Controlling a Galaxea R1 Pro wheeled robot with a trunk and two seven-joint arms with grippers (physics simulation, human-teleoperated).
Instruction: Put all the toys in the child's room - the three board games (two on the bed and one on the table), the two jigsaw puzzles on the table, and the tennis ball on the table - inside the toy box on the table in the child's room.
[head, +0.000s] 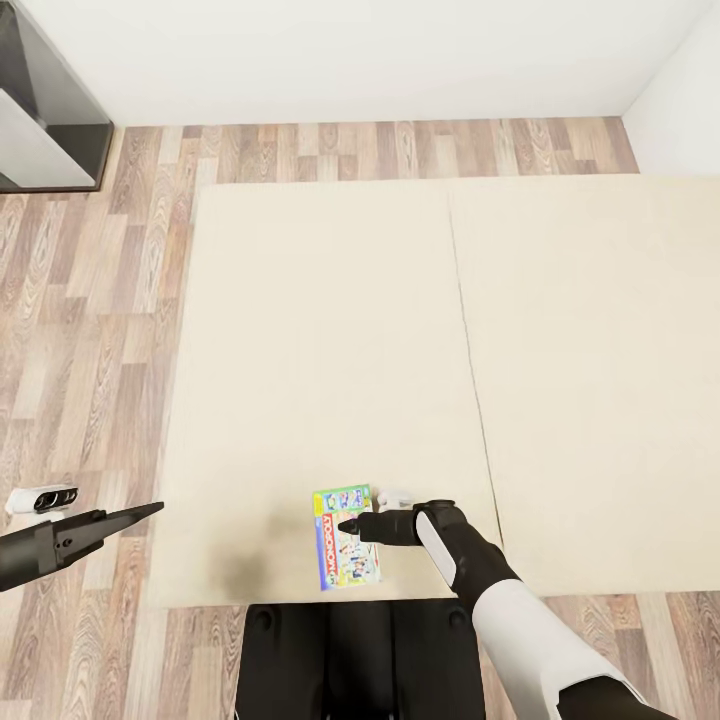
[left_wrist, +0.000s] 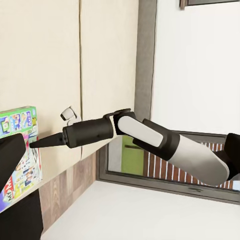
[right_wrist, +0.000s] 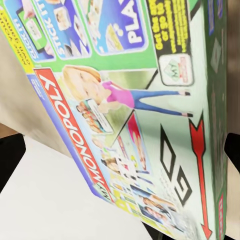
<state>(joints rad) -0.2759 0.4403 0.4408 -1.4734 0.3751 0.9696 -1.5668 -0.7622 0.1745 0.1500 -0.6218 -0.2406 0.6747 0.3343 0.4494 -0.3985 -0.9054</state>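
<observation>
The green and blue printed board game box (head: 347, 537) lies flat near the foot edge of the wide beige bed (head: 300, 350). The right hand (head: 345, 525) hovers over it; its fingers are open. Lower straight, fingers straddling one box edge. The left hand (head: 150, 510) waits aside, its fingers also open.

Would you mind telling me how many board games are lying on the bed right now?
1. The Monopoly board game lies near the front edge of the bed, under the right end effector. Others may sit outside the view.
</observation>
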